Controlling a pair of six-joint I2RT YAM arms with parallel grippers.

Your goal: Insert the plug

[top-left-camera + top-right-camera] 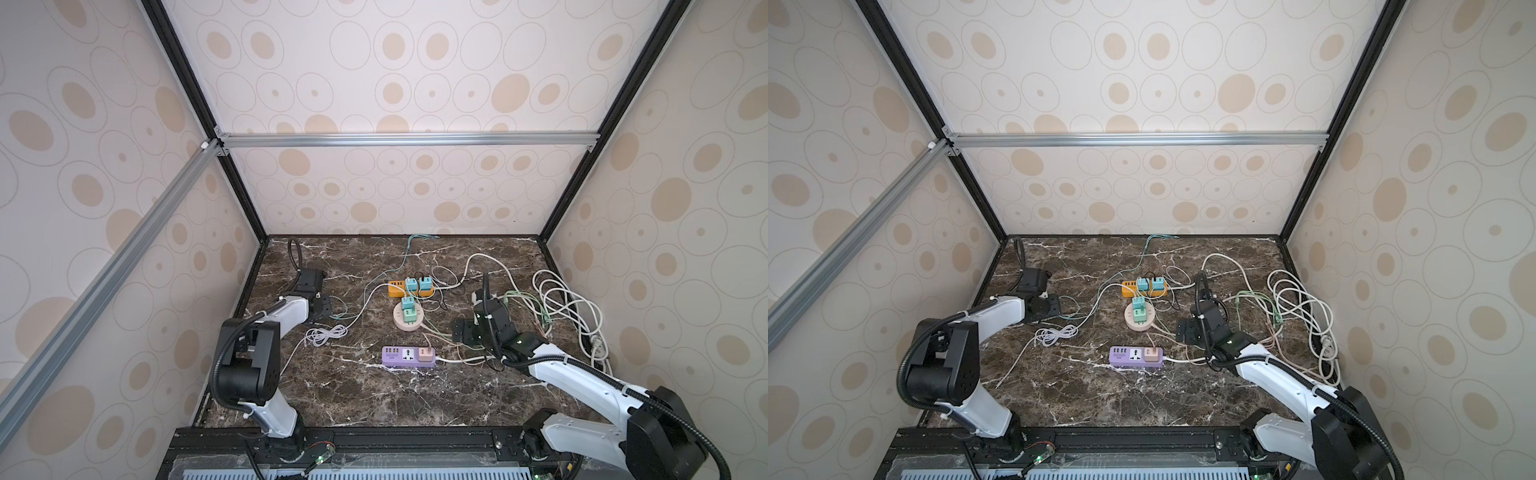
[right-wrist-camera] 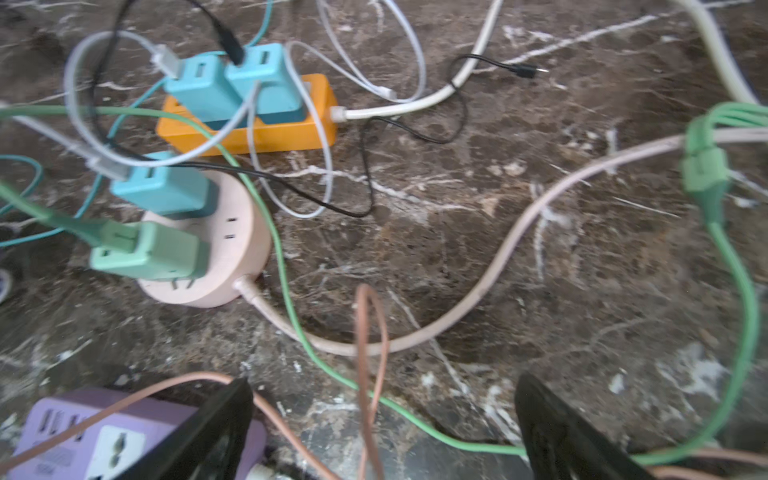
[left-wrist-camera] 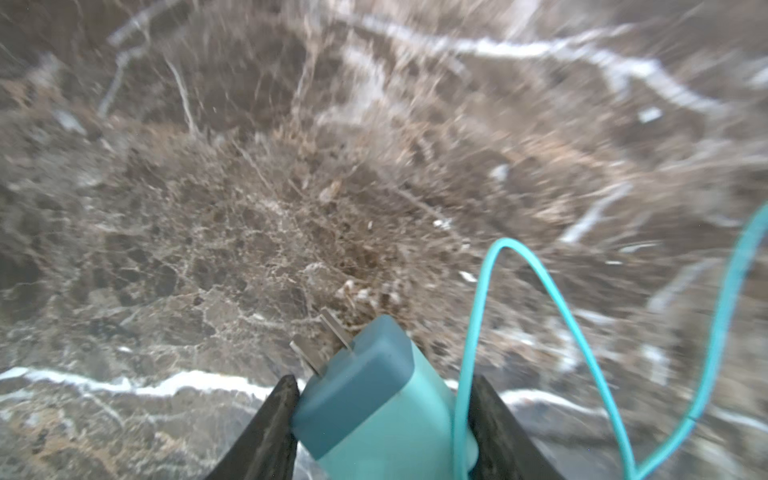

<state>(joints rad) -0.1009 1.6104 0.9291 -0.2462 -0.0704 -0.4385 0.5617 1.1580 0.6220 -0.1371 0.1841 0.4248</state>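
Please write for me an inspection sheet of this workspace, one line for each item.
Surface: dark marble tabletop, bare at the front.
Job's things: teal plug, prongs exposed; purple power strip, universal socket free.
Clutter: orange power strip carrying two teal chargers; round pink hub carrying a teal charger and a green charger.
Grippers: left gripper shut on the teal plug; right gripper open, empty.
Cables: teal cable beside the plug; white coil at the right edge; green cord, pink cord and brown cord crossing near the right gripper.
Surroundings: patterned walls, aluminium frame.
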